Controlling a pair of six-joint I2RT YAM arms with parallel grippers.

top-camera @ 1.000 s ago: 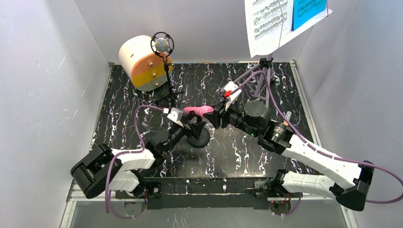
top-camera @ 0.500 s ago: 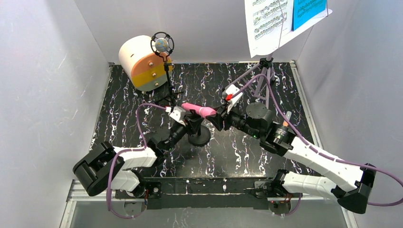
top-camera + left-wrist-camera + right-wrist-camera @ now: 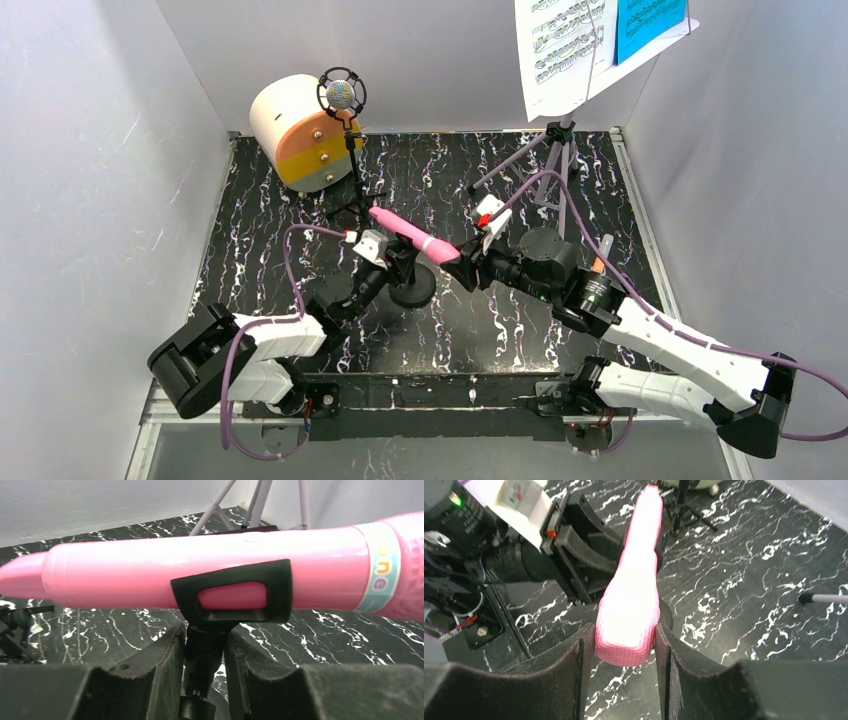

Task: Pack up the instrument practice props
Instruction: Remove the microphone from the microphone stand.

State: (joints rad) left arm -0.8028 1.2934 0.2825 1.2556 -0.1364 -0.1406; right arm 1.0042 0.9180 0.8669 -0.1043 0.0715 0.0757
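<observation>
A cream cylinder box (image 3: 288, 118) lies on its side at about 10 o'clock on the worktop (image 3: 250, 245), in the far left corner near the back wall. Its flat round face is turned toward 5 o'clock. That face is orange across the upper part and grey below, with small knobs on it. The worktop is black with white marble veining. Plain white walls (image 3: 100, 200) enclose it at 9, 12 and 3 o'clock.
</observation>
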